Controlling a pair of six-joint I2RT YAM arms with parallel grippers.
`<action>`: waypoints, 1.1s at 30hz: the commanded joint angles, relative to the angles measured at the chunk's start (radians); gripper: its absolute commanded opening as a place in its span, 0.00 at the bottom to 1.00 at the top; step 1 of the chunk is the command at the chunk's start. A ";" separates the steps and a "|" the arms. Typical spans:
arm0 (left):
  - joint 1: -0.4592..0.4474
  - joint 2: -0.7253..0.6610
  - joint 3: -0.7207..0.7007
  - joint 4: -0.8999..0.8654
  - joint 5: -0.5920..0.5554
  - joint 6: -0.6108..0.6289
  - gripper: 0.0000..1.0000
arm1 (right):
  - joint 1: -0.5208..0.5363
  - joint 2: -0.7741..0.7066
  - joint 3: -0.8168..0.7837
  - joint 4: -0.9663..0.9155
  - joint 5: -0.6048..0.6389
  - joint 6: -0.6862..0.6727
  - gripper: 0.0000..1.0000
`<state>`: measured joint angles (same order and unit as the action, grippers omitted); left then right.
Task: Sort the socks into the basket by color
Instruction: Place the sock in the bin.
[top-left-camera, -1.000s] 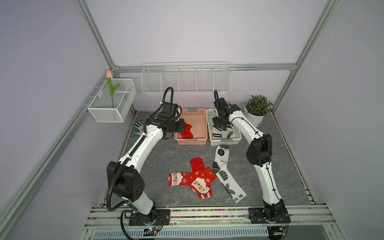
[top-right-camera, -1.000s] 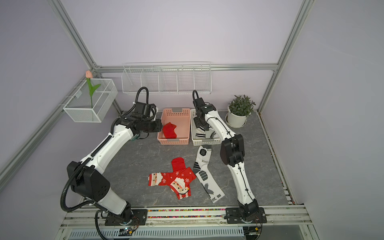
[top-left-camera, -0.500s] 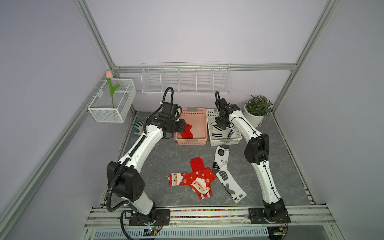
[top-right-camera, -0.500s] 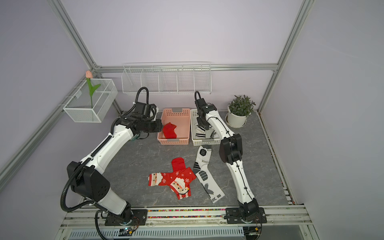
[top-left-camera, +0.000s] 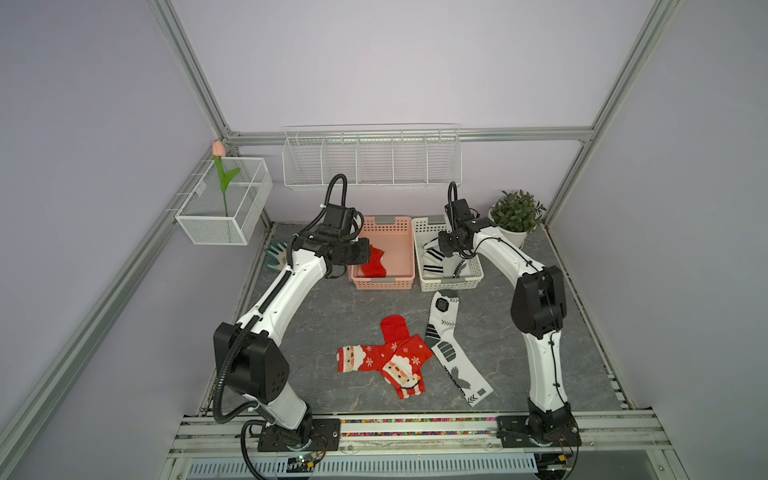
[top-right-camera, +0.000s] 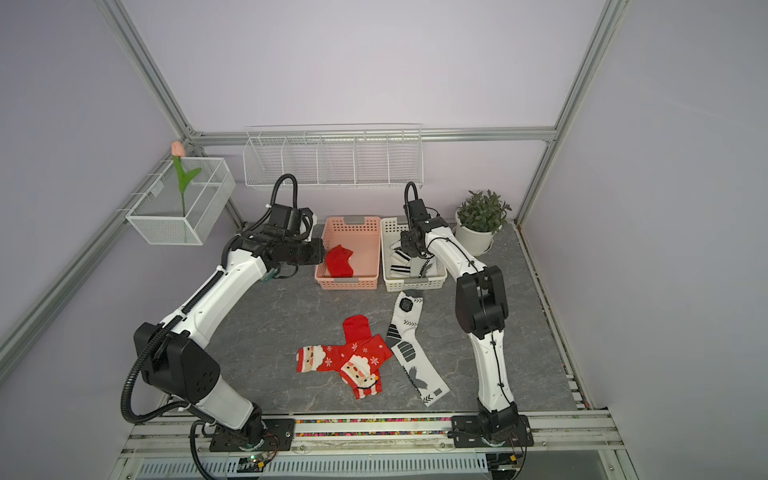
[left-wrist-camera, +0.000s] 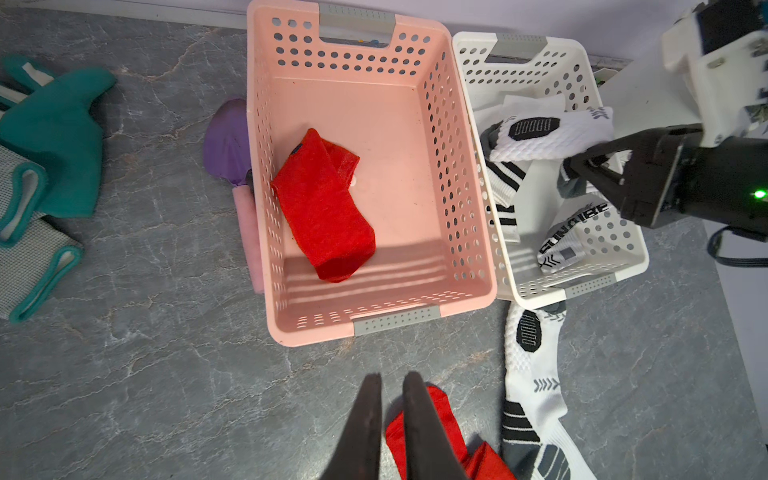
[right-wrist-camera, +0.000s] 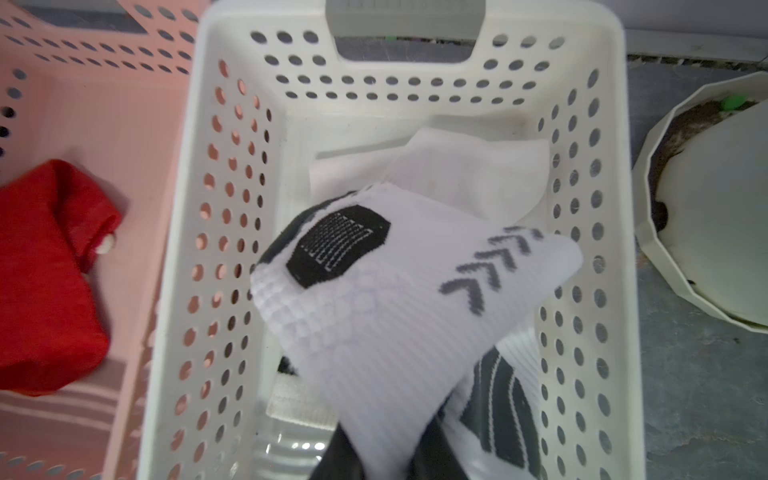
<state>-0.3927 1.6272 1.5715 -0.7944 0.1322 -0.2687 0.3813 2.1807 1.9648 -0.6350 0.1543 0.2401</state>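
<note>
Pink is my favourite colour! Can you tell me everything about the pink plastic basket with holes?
The pink plastic basket is a rectangular, open-topped tub with rows of round holes in its walls and a grey handle strip at each short end. It stands upright on the grey marbled table near the back, pressed against a white plastic basket. Inside lies one crumpled red sock. A purple-and-pink trowel lies along its outer wall.
</note>
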 joint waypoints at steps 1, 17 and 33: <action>0.005 0.010 -0.007 0.003 0.009 -0.007 0.16 | -0.009 -0.072 -0.081 0.146 -0.021 0.037 0.17; 0.006 0.007 -0.005 0.001 0.010 -0.004 0.16 | -0.030 0.084 0.001 0.096 -0.175 0.087 0.64; 0.006 0.001 -0.005 0.006 0.020 -0.008 0.16 | -0.033 -0.073 -0.122 0.071 -0.147 0.089 0.47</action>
<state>-0.3927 1.6272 1.5715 -0.7902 0.1402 -0.2691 0.3485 2.0693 1.8271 -0.5308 0.0036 0.3222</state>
